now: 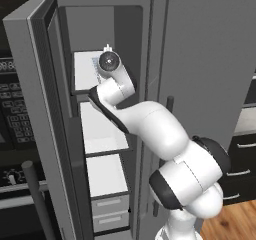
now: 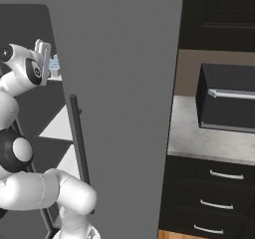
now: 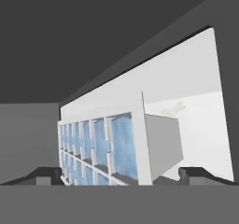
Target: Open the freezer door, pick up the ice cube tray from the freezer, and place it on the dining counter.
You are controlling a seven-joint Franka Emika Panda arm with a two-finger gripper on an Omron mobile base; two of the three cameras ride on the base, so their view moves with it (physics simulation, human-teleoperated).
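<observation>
Open freezer door (image 1: 35, 109) aside; shelf room around ice cube tray (image 3: 100, 150) seemingly ample.

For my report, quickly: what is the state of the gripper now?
Gripper: open, jaws on both sides of the ice cube tray, not closed on it.

White arm rises from base, elbow bent high, forearm angled up and forward. Wrist turned so hand points forward, roughly level. Gripper (image 3: 119, 175) jaws spread wide, one dark fingertip (image 3: 47, 175) low at each side of hand view, nothing clamped between them. Hand (image 2: 42, 59) seen side-on in right base view.
</observation>
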